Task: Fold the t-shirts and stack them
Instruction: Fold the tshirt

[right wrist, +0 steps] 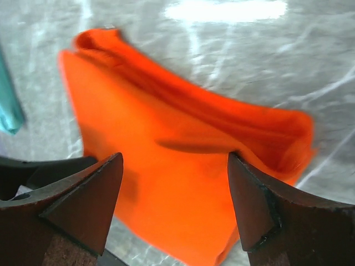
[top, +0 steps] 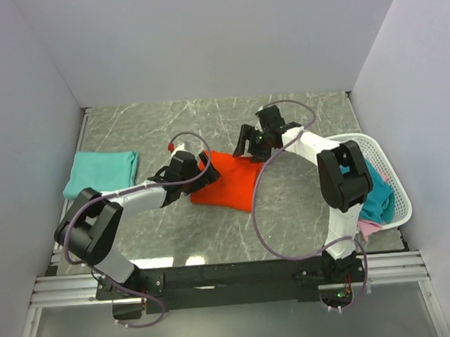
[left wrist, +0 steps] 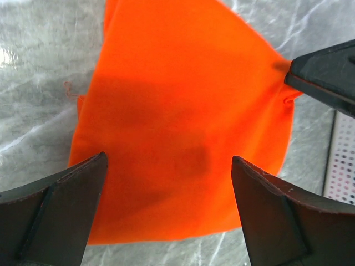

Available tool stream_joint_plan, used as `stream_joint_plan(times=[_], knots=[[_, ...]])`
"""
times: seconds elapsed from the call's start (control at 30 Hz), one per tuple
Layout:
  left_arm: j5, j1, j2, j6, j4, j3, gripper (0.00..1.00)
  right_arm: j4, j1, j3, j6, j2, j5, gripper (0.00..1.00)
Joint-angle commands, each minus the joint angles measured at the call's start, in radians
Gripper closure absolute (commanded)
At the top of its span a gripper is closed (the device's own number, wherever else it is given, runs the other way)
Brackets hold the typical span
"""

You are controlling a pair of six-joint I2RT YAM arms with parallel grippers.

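Both arms reach inward, left end effector (top: 203, 164) and right end effector (top: 246, 142) near each other, jaws spread wide.

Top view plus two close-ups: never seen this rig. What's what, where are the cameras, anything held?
Two robot arms are bolted at the near edge of a table. The top view looks down from above and behind them, with the left arm on the left. The other two pictures come from a camera on each wrist, so the dark wedges at the bottom are that arm's own fingers.

An orange shirt lies folded over mid-table. The left end effector and the right end effector both hover over it, open. Nothing is held.

A folded teal shirt lies at far left. A white basket at right holds teal cloth and pink cloth.
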Motion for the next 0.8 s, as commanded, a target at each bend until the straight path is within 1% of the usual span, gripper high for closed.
stream_joint_plan(times=[0.0,0.13,0.23,0.37,0.47,0.53,0.57,0.6,0.63,0.67,0.7,0.77], knots=[[0.023,-0.004,0.024,0.004,0.054,-0.016,0.01,0.014,-0.021,0.020,-0.007,0.051,0.014,0.18],[0.039,-0.004,0.036,-0.011,0.062,-0.035,0.01,0.032,-0.029,0.020,-0.006,0.114,-0.008,0.18],[0.039,-0.006,0.018,-0.019,0.059,-0.052,0.01,0.054,-0.032,0.023,-0.003,0.149,-0.032,0.18],[0.011,-0.010,-0.039,-0.005,0.018,-0.046,0.00,0.005,-0.035,0.071,-0.026,0.154,-0.032,0.18],[-0.038,-0.018,-0.109,0.012,-0.042,-0.030,0.01,-0.041,-0.034,0.094,-0.062,0.079,-0.006,0.18],[-0.067,-0.021,-0.175,0.019,-0.067,-0.029,0.01,-0.079,-0.034,0.088,-0.073,-0.021,0.062,0.18],[-0.098,-0.021,-0.197,0.038,-0.088,-0.035,0.01,-0.093,-0.026,0.080,-0.076,-0.061,0.095,0.15],[-0.113,-0.021,-0.217,0.046,-0.097,-0.041,0.01,-0.104,-0.023,0.069,-0.081,-0.146,0.133,0.13],[-0.145,-0.021,-0.249,0.047,-0.105,-0.044,0.01,-0.113,-0.015,0.033,-0.079,-0.197,0.190,0.12],[-0.203,-0.019,-0.260,0.049,-0.151,-0.049,0.01,-0.109,-0.005,0.002,-0.072,-0.248,0.216,0.11],[-0.231,-0.018,-0.266,0.050,-0.168,-0.046,0.01,-0.103,0.003,-0.032,-0.066,-0.351,0.234,0.11],[-0.253,-0.007,-0.268,0.067,-0.192,-0.033,0.01,-0.080,0.009,-0.138,-0.044,-0.458,0.251,0.11]])
